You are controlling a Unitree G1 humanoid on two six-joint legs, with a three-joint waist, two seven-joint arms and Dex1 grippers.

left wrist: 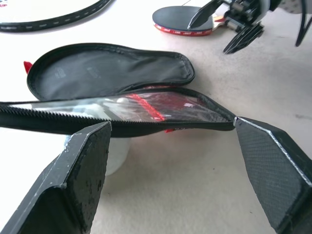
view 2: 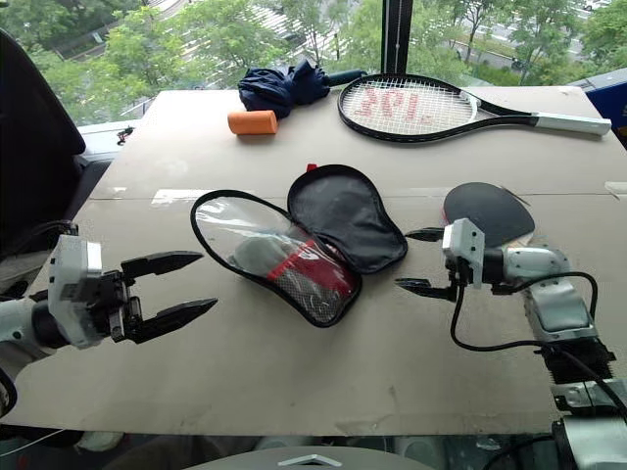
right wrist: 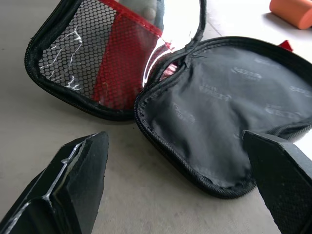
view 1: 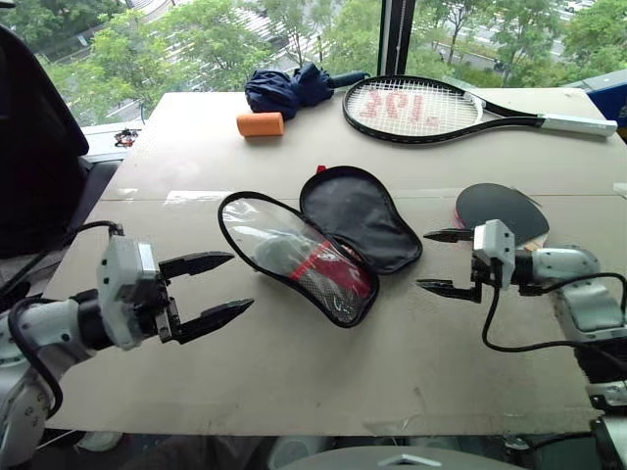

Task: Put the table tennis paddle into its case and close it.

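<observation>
Case: my case (view 1: pixel 323 240) lies unzipped in the middle of the desk (view 1: pixel 294 372), spread in two halves. The black-lined half (right wrist: pixel 229 112) lies flat; the half with the clear window, red panel and mesh (right wrist: pixel 92 63) stands raised on its edge, nearer my left side.
Paddle: the table tennis paddle (view 1: pixel 502 210) lies flat on the desk, black face up, to the right of the case and apart from it, outside it.
My left tool: my left tool (view 1: pixel 204 291) hovers above the desk just left of the window half, fingers spread wide, nothing held.
My right tool: my right tool (view 1: pixel 443 260) hangs between case and paddle, pointing toward the case, fingers spread, empty.
Far end of desk: a strung black tennis racket (view 1: pixel 431 106), a folded navy umbrella (view 1: pixel 289 88) and an orange cylinder (view 1: pixel 260 124).
</observation>
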